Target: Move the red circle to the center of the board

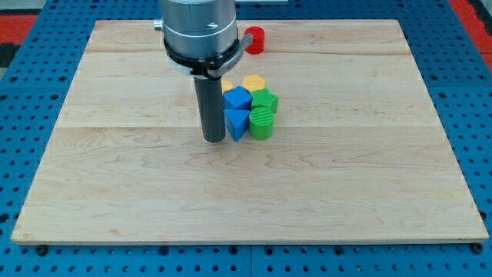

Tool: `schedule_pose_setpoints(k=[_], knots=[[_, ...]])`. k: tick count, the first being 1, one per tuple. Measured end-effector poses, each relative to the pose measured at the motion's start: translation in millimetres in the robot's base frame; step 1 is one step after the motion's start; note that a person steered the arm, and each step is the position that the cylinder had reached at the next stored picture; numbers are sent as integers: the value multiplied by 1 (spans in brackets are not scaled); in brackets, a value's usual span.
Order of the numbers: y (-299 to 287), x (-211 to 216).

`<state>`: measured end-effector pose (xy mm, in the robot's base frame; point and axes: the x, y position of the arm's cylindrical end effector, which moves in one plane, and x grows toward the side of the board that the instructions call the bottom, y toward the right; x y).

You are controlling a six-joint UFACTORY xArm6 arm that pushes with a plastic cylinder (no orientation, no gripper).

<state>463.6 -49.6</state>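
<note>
Red circle (254,39) at board (115,192) top edge, beside arm housing. My tip (214,140), bare rod, nothing grasped, touches blue triangle (237,121) at center cluster: blue cube (237,98), two green blocks (262,111), yellow blocks (254,82).

The arm's housing (197,31) ran off the view's top, so its upper part was unseen. It covered the left edge of the red circle (255,39). The rod (211,108) hid most of a yellow block (227,86) behind it, leaving its shape unclear, and overlapped the left side of the blue blocks (237,111). The desk (246,192) showed its bottom corners above the dark mounts.
</note>
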Motion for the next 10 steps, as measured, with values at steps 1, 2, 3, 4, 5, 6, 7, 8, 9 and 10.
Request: schedule_pose_setpoints(k=[1, 2, 3, 4, 5, 6, 7, 8, 9, 10], knots=[[1, 0], [2, 0], [1, 1], [-51, 0], [-114, -35], [-145, -95], [-150, -161], [-127, -221], [-65, -272], [-38, -272]])
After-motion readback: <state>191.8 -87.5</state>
